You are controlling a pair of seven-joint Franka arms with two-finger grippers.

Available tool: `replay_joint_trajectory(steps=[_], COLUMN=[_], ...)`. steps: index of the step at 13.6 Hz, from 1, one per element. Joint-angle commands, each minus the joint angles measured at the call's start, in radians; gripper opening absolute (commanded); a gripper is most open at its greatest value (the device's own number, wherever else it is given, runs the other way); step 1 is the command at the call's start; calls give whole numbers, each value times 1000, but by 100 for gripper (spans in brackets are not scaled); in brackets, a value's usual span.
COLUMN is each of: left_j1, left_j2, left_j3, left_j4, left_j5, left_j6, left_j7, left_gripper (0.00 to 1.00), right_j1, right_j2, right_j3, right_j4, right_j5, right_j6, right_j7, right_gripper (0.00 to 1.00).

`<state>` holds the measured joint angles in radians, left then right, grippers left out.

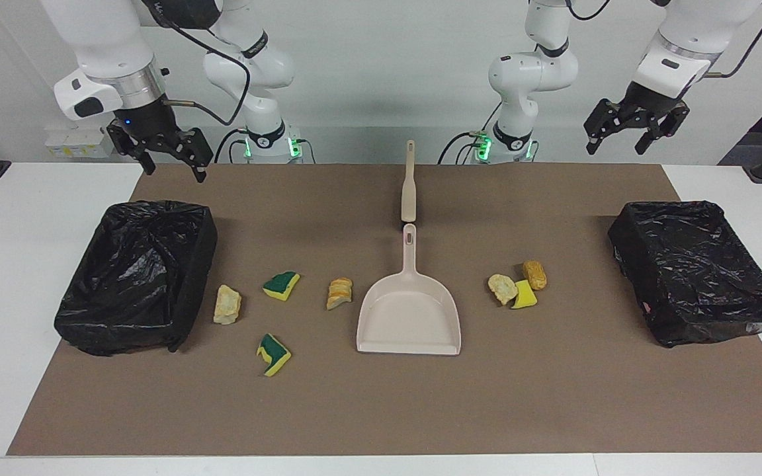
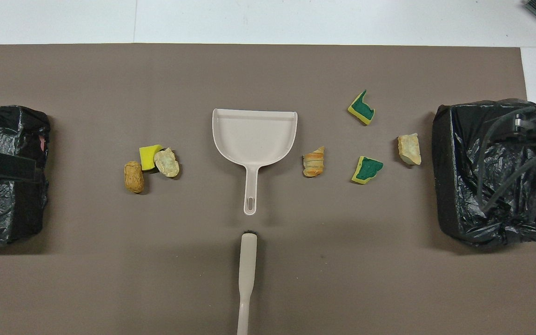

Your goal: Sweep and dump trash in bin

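Several trash scraps lie on the brown mat beside a beige dustpan [image 1: 409, 311] [image 2: 254, 137]. Toward the right arm's end are a pale chunk [image 1: 227, 305] [image 2: 409, 149], two green-and-yellow sponge pieces [image 1: 281, 285] [image 1: 274, 354] and a striped bread chunk [image 1: 340, 293] [image 2: 314, 162]. Toward the left arm's end, a pale chunk [image 1: 502, 288], a yellow sponge piece [image 1: 524, 295] and an orange chunk [image 1: 534, 274] touch each other. A black-lined bin [image 1: 196, 264] [image 2: 491, 172] stands at the right arm's end. My right gripper [image 1: 174, 168] hangs open over the mat's edge by that bin. My left gripper [image 1: 617, 145] hangs open, high at the other end.
A second black-lined bin [image 1: 695, 271] [image 2: 3, 204] stands at the left arm's end. A beige brush [image 1: 409, 185] [image 2: 247, 274] lies in line with the dustpan's handle, nearer to the robots. White table [image 1: 17, 264] borders the mat.
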<state>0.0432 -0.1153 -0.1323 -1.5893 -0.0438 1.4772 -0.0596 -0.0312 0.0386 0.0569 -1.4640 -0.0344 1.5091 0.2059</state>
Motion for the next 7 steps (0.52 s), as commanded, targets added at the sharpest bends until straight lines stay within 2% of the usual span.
replay_joint_trajectory(steps=[1, 7], left_j1=[-11, -16], left_j2=[3, -21], left_j3=[7, 7], left_j4=[8, -24], left_j5=[-8, -8], left_j6=[-1, -6], left_j7=[-6, -23], left_gripper=[100, 100], right_j1=[-12, -12], right_j2=[14, 3], right_j3=[9, 7], right_j4=[27, 21], right_j5=[4, 5], right_j6=[-18, -17], right_j7=[-26, -30], right_gripper=[100, 100])
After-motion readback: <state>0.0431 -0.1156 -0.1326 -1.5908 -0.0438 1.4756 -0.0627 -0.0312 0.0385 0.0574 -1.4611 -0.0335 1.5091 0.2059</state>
